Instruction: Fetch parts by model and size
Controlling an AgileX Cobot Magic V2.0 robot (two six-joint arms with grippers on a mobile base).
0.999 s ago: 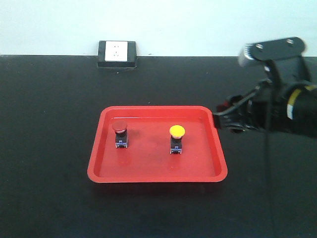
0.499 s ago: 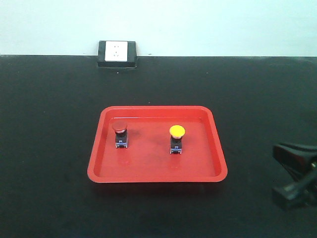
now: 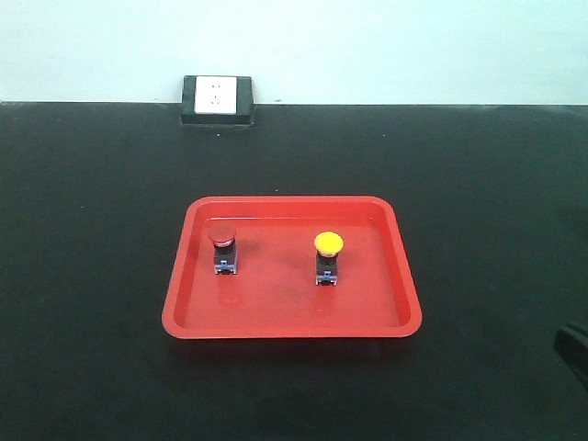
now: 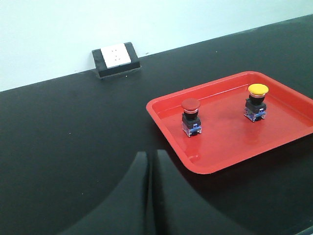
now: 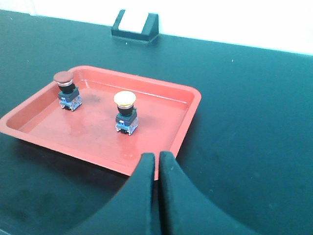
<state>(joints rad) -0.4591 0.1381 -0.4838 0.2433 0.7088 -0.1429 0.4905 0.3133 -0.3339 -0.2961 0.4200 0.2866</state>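
Red plastic makes up the tray (image 3: 292, 317) in the front view, set near the middle of the black tabletop (image 3: 92, 230). Inside it stand two push buttons, upright and well apart: the red button (image 3: 223, 248) toward the tray's left edge, the yellow button (image 3: 328, 256) right of centre, nearer the right rim. A white wall socket (image 3: 218, 98) sits at the tabletop's far edge. Only a dark sliver of one arm shows at the lower right corner of this view.

From the left wrist view, the left gripper (image 4: 148, 196) hangs over bare tabletop near the tray's (image 4: 205, 166) left corner, its fingers pressed together with nothing between them. The red button (image 4: 191, 116) is the nearer one, the yellow button (image 4: 257, 102) beyond it.

From the right wrist view, the right gripper (image 5: 156, 196) is likewise closed and empty, just off the tray's (image 5: 188, 115) near right edge. The yellow button (image 5: 125, 112) is closest, the red button (image 5: 66, 91) farther left.

Each button looks small, light and rigid: a smooth domed cap on a narrower black collar over a squarish blue-and-clear base. The cap is probably slippery and would tip the part, so the flat sides of the base or the collar seem the safer hold; the tray floor looks glossy, so a nudge could slide them.

No brand, label or readable writing shows on anything.
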